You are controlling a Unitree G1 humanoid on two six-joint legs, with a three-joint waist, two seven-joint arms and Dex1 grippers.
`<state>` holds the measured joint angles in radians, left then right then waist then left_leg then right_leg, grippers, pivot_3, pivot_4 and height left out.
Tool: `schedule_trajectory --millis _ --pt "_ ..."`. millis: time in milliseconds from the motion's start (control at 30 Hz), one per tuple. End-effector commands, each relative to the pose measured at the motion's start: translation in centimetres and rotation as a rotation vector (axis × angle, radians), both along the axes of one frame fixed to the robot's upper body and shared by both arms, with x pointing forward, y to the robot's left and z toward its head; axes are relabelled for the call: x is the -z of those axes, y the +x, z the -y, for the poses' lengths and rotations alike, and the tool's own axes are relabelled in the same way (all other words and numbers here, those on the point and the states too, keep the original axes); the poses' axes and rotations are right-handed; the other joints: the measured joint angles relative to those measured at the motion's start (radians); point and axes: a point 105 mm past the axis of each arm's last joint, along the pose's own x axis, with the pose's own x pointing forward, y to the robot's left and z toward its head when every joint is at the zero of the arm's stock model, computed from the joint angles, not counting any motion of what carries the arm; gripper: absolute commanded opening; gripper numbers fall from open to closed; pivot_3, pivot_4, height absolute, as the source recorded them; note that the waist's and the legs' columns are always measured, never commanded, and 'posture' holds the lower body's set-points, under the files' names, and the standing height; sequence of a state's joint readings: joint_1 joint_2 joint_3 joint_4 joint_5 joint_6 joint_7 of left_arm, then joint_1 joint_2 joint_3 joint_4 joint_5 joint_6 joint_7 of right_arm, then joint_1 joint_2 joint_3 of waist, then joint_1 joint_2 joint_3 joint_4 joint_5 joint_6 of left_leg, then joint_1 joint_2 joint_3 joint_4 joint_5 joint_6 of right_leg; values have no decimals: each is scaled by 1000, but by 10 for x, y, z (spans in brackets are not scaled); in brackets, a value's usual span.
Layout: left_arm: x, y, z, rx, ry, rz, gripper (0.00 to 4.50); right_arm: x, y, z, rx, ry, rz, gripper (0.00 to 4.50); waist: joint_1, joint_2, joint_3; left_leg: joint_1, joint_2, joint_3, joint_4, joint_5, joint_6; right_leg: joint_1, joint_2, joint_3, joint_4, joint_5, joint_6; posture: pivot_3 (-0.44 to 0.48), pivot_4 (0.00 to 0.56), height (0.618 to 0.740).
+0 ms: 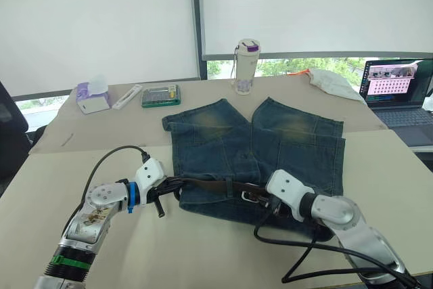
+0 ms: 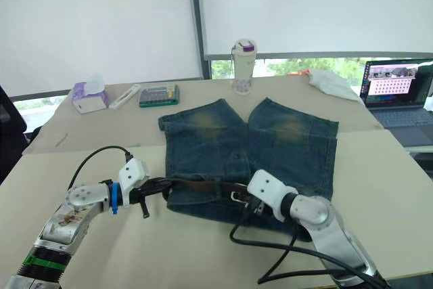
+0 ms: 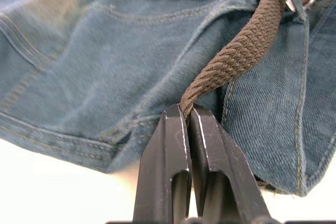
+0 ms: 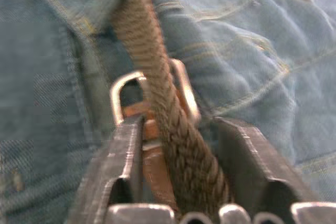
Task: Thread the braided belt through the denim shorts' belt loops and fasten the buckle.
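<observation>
Blue faded denim shorts (image 1: 254,157) lie mid-frame on the beige tabletop (image 1: 88,235), with a white bottle (image 1: 246,65) and laptop (image 1: 399,93) behind. The left claw (image 3: 188,116) pinches the dark brown braided belt (image 3: 241,51); the right claw (image 4: 181,129) stands wide around the strap beside the silver rectangular buckle (image 4: 123,85), its prong hidden.

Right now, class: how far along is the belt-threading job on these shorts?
Done: the braided belt already lies along the waistband of the denim shorts and passes over the buckle.

In hand: the left claw is shut on the belt at the left side of the waist; the right claw sits open astride strap and buckle.

Left: no prong shows seated, so fastening looks unfinished; which belt loops are threaded cannot be told.
</observation>
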<state>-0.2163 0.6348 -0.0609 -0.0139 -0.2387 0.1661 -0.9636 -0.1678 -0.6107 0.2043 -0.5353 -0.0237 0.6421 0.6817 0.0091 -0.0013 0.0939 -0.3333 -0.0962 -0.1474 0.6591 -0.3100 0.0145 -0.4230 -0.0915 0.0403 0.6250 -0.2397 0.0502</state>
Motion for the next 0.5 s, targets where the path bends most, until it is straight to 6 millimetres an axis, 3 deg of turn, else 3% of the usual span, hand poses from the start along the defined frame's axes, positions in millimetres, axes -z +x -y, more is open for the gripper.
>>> schedule_trajectory --millis 33,433,500 --pt "-12 -1 1 14 -8 22 0 -21 4 -7 -65 -41 105 2274 0 0 0 0 0 0 0 0 0 0 0 0 0 0 0 0 150 740" --pt "-13 0 3 25 -2 11 0 -8 12 -33 -228 -139 133 2274 2 0 0 0 0 0 0 0 0 0 0 -1 0 0 0 0 150 740" --pt "-13 0 2 23 0 13 0 -7 14 -33 -245 -170 153 1748 2 0 0 0 0 0 0 0 0 0 0 -1 0 0 0 0 150 740"
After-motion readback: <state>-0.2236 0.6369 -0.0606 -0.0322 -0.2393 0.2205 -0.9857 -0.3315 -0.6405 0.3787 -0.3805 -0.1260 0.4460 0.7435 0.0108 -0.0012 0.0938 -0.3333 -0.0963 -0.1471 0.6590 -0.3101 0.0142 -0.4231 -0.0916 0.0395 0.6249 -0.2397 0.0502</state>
